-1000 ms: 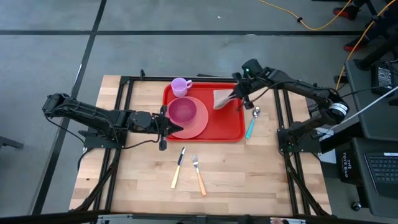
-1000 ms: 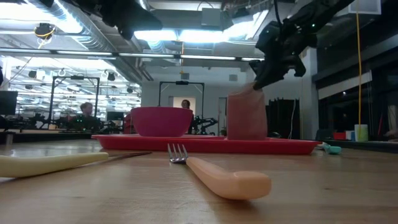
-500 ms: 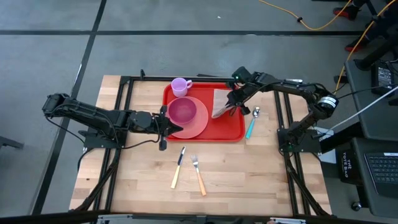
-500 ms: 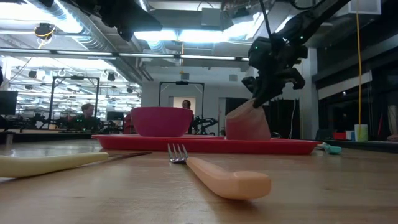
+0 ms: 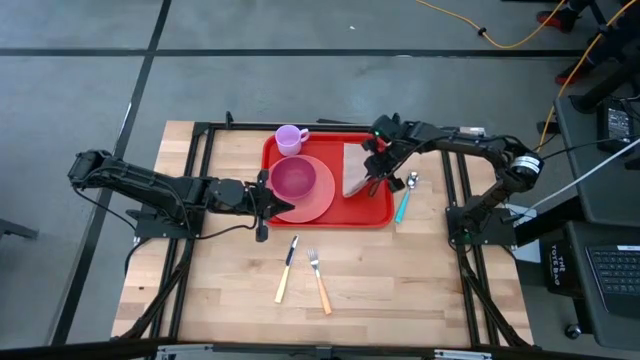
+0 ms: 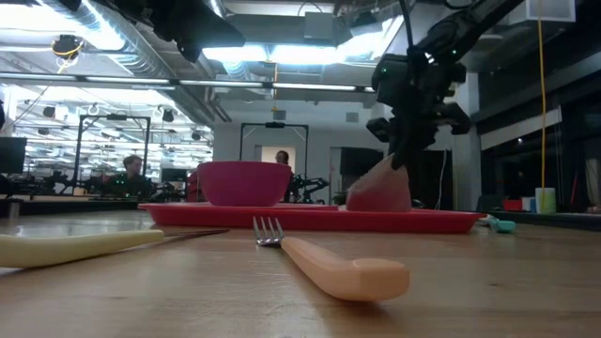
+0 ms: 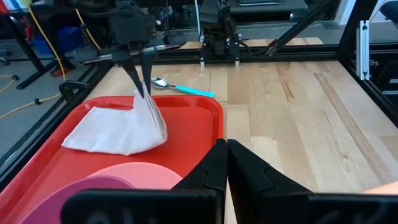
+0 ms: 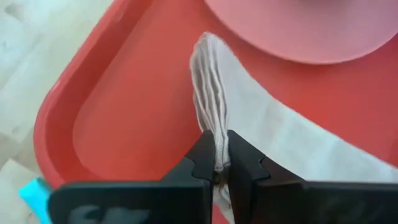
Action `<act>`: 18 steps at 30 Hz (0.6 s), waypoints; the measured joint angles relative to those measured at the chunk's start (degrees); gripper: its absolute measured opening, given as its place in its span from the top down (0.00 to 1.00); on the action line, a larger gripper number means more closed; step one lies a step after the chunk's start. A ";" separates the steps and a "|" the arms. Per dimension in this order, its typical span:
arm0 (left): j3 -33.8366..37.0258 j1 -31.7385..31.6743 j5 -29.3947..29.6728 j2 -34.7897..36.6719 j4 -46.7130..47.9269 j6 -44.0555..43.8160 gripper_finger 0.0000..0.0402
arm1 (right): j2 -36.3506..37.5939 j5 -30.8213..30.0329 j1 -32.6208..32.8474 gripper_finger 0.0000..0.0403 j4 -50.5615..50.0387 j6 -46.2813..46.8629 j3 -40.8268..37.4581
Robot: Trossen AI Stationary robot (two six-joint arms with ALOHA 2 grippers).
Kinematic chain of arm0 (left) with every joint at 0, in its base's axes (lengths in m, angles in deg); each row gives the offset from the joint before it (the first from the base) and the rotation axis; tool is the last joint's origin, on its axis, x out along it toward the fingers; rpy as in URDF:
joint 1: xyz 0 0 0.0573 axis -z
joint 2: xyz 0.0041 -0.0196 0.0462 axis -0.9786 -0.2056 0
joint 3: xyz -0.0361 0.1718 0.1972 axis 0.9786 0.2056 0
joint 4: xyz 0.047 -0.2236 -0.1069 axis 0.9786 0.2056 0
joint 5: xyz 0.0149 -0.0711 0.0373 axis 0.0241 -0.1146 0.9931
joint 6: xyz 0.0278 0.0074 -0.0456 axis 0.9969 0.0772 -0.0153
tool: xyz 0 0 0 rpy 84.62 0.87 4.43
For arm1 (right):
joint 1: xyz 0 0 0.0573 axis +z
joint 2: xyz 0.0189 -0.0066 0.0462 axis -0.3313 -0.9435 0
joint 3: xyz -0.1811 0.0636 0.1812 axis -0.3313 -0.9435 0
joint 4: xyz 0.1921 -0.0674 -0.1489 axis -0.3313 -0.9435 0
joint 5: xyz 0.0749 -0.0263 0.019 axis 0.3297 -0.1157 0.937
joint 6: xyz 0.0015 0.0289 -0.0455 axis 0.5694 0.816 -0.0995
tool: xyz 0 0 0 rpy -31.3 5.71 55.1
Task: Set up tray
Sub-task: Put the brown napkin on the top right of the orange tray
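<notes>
Napkin (image 5: 354,170) meets tray (image 5: 378,205) as the right gripper (image 5: 371,177), fingers clamped on one pinched edge of the pale pink cloth, lowers it onto the tray's right half. The right wrist view shows the folded edge squeezed between the two dark fingers (image 8: 200,158), with the rest of the cloth draped down to the red floor just beside the round pink plate (image 8: 311,28).

The move ahead turns on one relation: the tray lies directly beneath the right fingers, its long axis running left to right across the desk (image 5: 400,280), and the napkin's free end already rests on it. The right arm is the nearer one to that bare stretch of tray; a release there would likely leave the cloth flat between the plate and the tray's right rim.

The left gripper (image 5: 266,197) waits at the tray's left rim, fingers pressed together and empty, near the plate's edge.

The tray itself is a large bright red plastic rectangle with rounded corners and a raised rim, sitting at the far middle of the desk. It carries the plate with a magenta bowl (image 5: 293,178) on it, and a small lilac cup (image 5: 291,138) at its far left corner. A spoon (image 5: 407,194) with a teal handle lies just outside the right rim; a knife (image 5: 287,268) and a fork (image 5: 318,278) lie on the desk nearer the front.
</notes>
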 joint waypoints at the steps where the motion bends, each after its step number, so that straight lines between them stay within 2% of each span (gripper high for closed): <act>1: 0.00 -0.01 0.00 0.00 0.00 0.00 0.99 | 0.00 -0.99 0.30 0.94 -0.47 0.02 0.02; 12: 0.00 -0.01 0.00 0.00 -0.02 0.00 0.99 | -0.15 -2.25 3.03 0.91 -1.88 0.43 0.02; 18: 0.00 -0.01 -0.01 0.00 -0.02 0.00 0.99 | -0.17 -3.12 3.39 0.90 -1.97 3.81 0.02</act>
